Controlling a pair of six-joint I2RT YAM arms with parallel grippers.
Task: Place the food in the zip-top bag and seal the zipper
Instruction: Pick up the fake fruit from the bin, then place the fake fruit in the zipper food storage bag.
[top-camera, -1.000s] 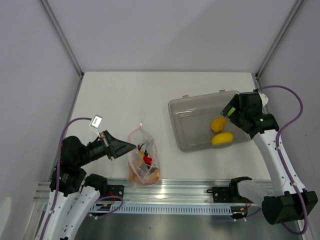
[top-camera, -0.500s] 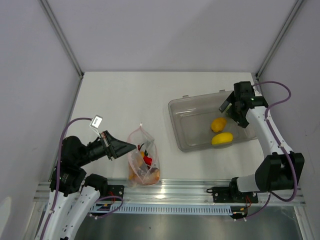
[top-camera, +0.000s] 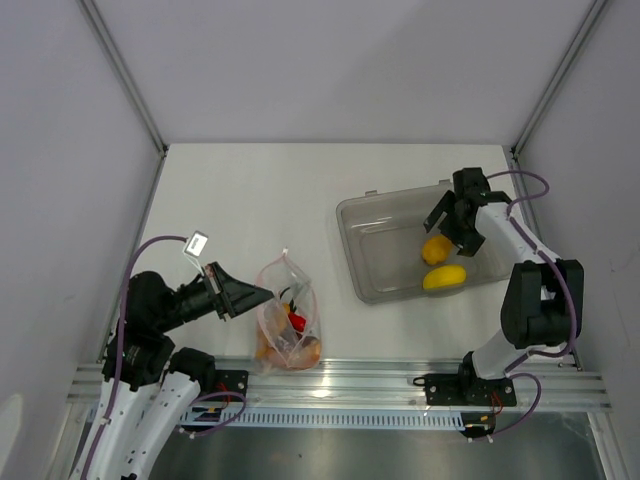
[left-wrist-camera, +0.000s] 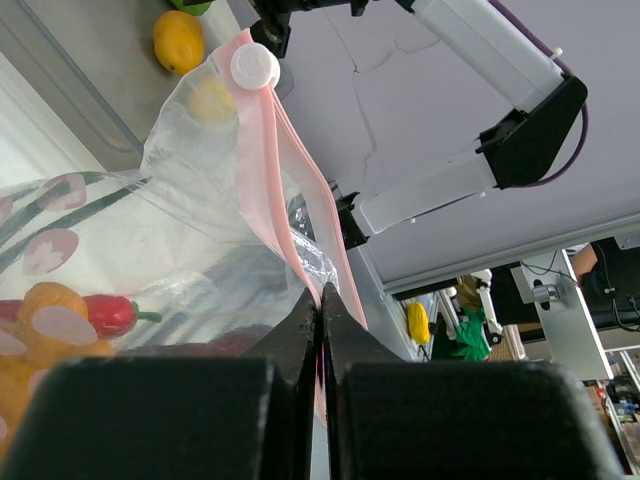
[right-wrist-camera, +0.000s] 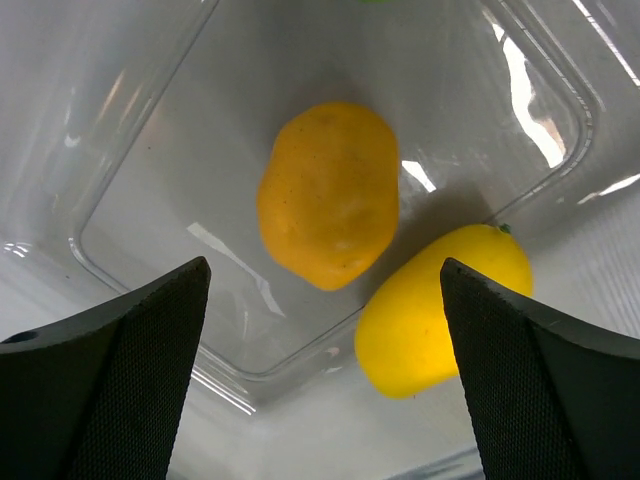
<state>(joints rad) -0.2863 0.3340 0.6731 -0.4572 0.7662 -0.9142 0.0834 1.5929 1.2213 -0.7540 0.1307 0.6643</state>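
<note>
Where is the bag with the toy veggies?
In the top view the bag lies near the front of the table, left of the grey bin. The left gripper pinches its pink strip.

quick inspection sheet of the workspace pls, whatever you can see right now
surface: white table, looks clean
job's things: bag lies near the front edge, with a chili and orange pieces inside; zipper strips stand apart, so not sealed; orange fruit and yellow fruit lie in the grey bin
clutter: nothing seen
grippers: left hand shut on the zipper; right hand open over the orange fruit
cables: purple cables loop off both arms, one carrying a white tag; neither touches the bag or bin
surroundings: grey walls on three sides, metal rail along the front
</note>
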